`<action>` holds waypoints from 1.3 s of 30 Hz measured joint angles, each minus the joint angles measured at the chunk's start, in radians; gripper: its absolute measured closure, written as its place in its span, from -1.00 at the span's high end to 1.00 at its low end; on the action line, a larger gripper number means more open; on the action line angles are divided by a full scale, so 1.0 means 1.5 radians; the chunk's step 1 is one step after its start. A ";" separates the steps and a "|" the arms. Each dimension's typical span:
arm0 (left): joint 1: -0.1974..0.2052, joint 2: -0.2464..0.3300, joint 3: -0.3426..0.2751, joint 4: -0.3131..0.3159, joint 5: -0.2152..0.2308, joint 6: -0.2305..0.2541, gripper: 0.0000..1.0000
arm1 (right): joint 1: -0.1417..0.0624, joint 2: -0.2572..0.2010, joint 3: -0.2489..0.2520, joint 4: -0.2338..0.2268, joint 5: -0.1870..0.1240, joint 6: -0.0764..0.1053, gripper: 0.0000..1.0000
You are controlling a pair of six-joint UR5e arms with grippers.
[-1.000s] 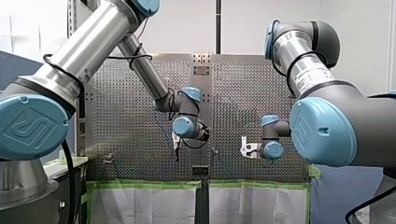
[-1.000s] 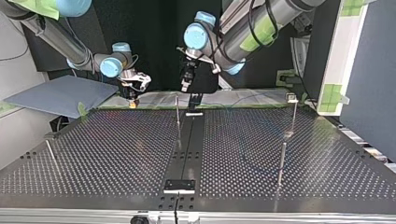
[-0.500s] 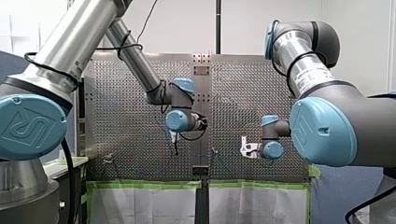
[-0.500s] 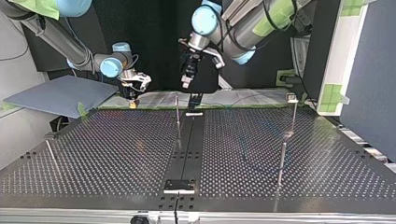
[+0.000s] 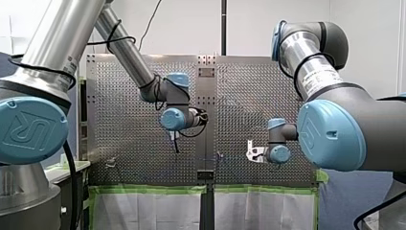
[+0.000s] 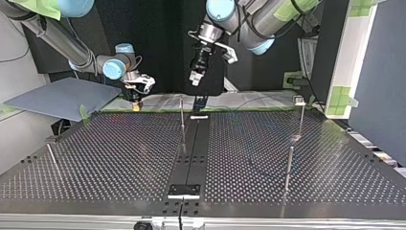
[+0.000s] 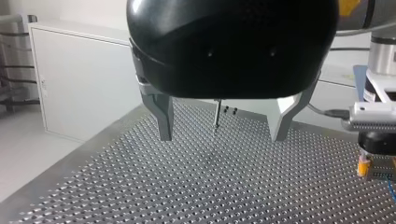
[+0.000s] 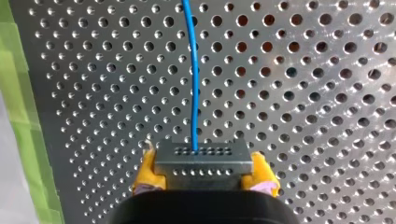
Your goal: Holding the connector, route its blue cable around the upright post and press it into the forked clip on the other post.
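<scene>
One connector (image 8: 201,156) sits clamped in my right end effector (image 8: 204,173) by the table (image 8: 303,93) edge; my left end effector (image 7: 222,135) gapes apart.

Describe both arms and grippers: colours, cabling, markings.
Both arms: silver tubes, grey joints, blue caps with an embossed logo. My left arm has a black cable looped around it; my right arm carries a white printed label. Left gripper: black rounded housing, bare metal fingers. Right gripper: black body, yellow pads.
</scene>
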 joint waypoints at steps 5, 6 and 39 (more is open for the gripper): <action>0.000 0.031 -0.031 0.001 0.000 0.000 1.00 | 0.002 0.000 0.000 0.000 0.000 0.000 -1.00; 0.000 0.038 -0.038 0.001 -0.001 0.000 1.00 | 0.002 0.000 0.000 0.001 0.000 -0.001 -1.00; 0.000 0.218 -0.223 0.002 0.000 0.000 1.00 | 0.005 -0.114 0.002 0.062 0.003 -0.037 -1.00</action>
